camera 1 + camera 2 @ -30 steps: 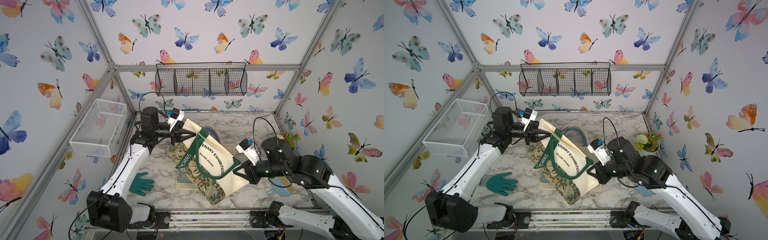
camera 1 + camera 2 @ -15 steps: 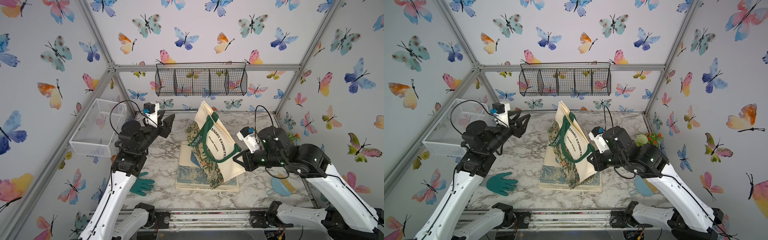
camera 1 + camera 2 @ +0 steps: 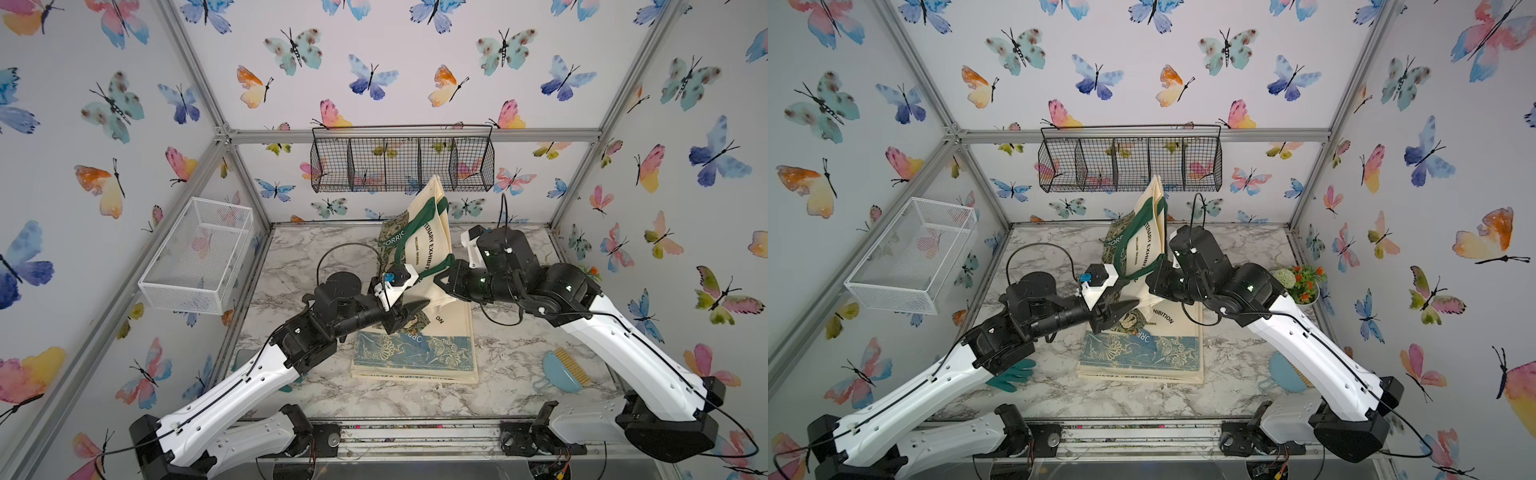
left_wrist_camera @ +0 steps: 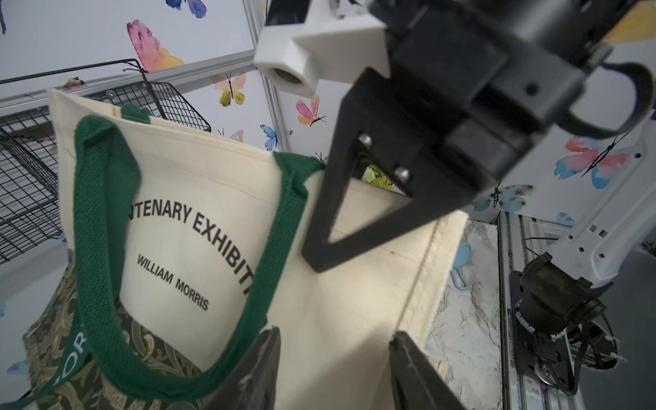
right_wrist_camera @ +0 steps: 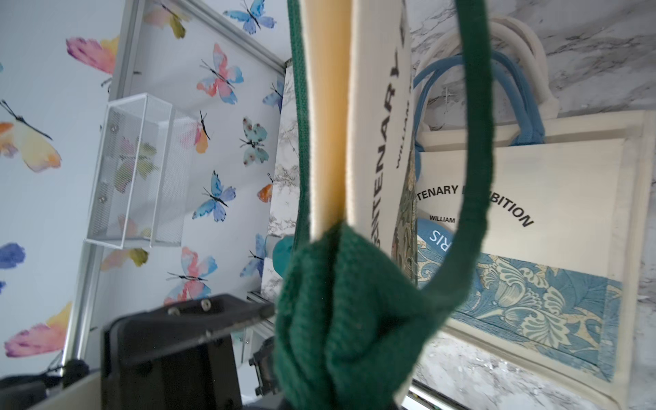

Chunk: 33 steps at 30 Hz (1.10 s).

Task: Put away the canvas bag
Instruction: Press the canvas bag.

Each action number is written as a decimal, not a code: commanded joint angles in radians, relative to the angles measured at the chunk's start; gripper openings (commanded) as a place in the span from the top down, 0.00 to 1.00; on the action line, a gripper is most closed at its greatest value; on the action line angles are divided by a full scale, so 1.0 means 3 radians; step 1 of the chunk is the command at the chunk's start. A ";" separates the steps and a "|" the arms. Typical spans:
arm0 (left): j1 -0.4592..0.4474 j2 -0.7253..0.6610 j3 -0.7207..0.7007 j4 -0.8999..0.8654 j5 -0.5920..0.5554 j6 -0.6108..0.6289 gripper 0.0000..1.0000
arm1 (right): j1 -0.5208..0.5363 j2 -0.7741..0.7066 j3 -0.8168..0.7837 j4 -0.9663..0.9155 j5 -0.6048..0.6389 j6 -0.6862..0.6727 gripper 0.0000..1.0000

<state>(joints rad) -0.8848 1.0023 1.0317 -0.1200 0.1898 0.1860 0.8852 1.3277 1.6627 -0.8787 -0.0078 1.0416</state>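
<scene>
On R wrist cam: right end effector [image 5: 280, 316] pinches canvas bag [image 5: 376, 124] by bunched strap [image 5: 337, 319]; L wrist: left end effector [image 4: 333, 372] agape.

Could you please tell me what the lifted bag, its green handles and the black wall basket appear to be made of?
Bag: cream woven canvas, matte; stitched seams and soft folds show.
Handles: thick green cotton-like webbing, coarse weave visible.
Basket: thin black wire mesh, probably coated metal, see-through grid.

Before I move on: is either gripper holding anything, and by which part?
The right gripper grips the cream canvas tote bag by its bunched green woven handles. The left gripper is open near the bag, holding nothing.
</scene>
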 commanded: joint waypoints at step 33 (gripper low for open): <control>-0.0929 0.0438 -0.0085 0.0231 -0.2729 0.0313 0.97 | 0.0005 -0.0495 0.0113 0.0398 0.0479 0.1253 0.98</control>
<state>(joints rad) -1.1770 1.1320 1.0103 0.0357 -0.4847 0.3103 0.8845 1.2221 1.6131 -0.8028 0.1020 1.4376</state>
